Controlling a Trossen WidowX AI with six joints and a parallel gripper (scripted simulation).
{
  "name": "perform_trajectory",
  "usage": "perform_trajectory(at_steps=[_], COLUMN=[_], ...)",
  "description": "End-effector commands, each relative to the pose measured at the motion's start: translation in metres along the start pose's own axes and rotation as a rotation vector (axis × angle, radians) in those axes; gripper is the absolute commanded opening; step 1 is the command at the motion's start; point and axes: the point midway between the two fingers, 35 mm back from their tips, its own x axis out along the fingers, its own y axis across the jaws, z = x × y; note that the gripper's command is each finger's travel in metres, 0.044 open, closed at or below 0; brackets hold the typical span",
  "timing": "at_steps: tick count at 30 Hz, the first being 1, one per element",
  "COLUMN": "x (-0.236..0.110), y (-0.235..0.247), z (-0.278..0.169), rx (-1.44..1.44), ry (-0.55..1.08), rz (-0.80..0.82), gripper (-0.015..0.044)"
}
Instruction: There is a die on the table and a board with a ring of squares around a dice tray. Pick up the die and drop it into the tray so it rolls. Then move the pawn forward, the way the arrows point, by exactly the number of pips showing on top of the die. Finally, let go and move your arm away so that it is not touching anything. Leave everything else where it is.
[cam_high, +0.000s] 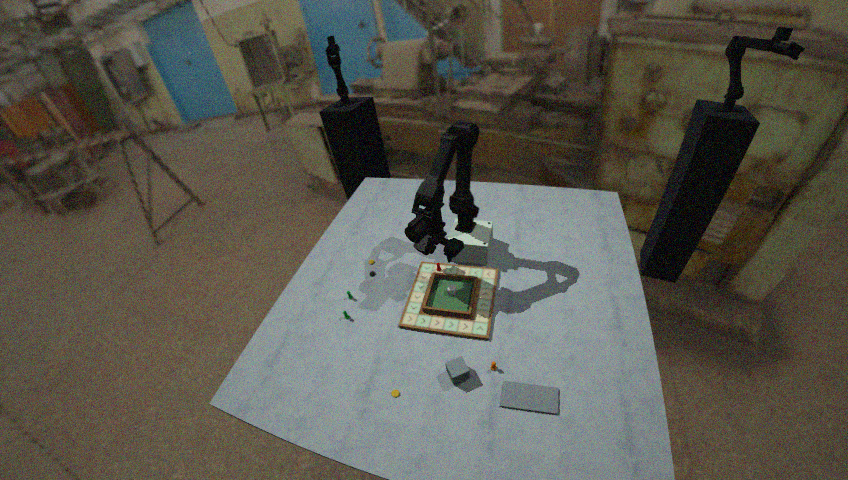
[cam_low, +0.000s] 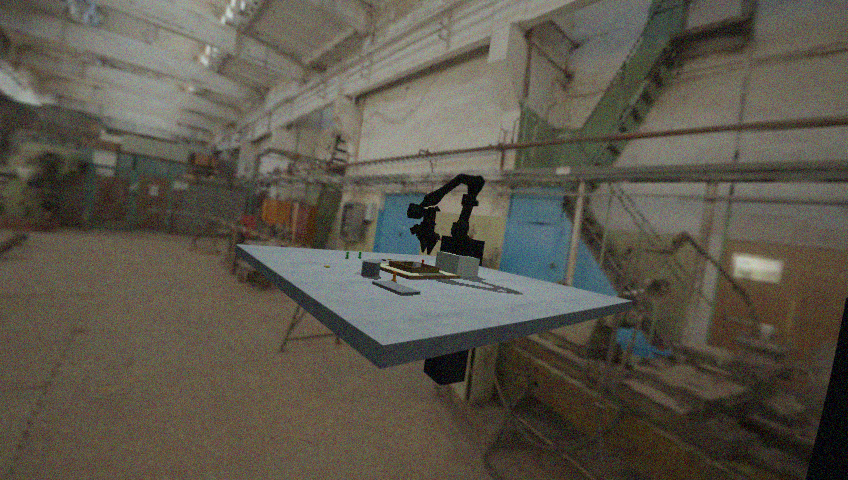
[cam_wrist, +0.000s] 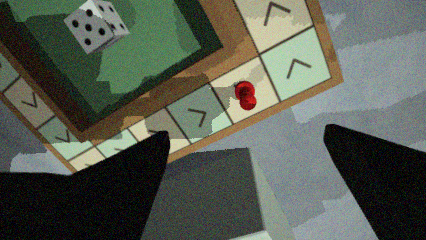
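The pawn (cam_wrist: 245, 95) is standing upright on a pale square of the board (cam_wrist: 310, 85), on the side facing the far edge of the tabletop, and nothing is touching it. The die (cam_wrist: 95, 26) is lying inside the green tray (cam_wrist: 160, 45) in the middle of the board. The gripper (cam_wrist: 245, 165) is hanging above the pawn with its jaws spread wide – it is holding nothing. By my judgement the pawn is already placed and the arm is in its last step: clearing out. Doing that well means rising straight up first, keeping the fingers apart and away from the pawn's head – then swinging back toward the far edge, avoiding the grey block (cam_high: 474, 254) beside the board
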Motion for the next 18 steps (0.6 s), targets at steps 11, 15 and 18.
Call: perform_trajectory(at_steps=[11, 15, 18], x=[-0.070, -0.070, -0.070], y=[0.052, 0.052, 0.052], z=[-0.023, -0.023, -0.023], rx=[-0.366, -0.366, -0.366], ry=[-0.022, -0.022, -0.022], rz=[0.003, 0.003, 0.003], gripper=[0.0440, 0.0440, 0.0440])
